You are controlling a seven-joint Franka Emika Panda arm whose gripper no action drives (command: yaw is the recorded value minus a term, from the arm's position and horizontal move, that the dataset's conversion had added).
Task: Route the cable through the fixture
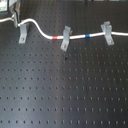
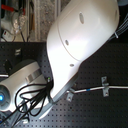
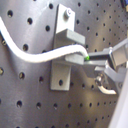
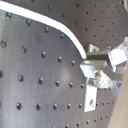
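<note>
The white cable [image 1: 47, 35] runs across the black perforated board from the first exterior view's top left to its right edge, with a red band [image 1: 55, 37] and a blue band [image 1: 88, 36]. The fixture [image 1: 23, 34] is the leftmost grey clip. The cable arches just above and behind its top. In the first wrist view the cable [image 3: 35, 56] lies across the fixture [image 3: 64, 45] under its protruding tab. My gripper [image 3: 97, 65] is shut on the cable right beside the fixture. It also shows in the second wrist view [image 4: 98, 70].
Two more grey clips, the middle one [image 1: 65, 40] and the right one [image 1: 106, 33], carry the cable. The white arm [image 2: 80, 40] fills most of the second exterior view, with black hoses [image 2: 30, 100] at the second exterior view's lower left. Clutter lies beyond the board's far edge.
</note>
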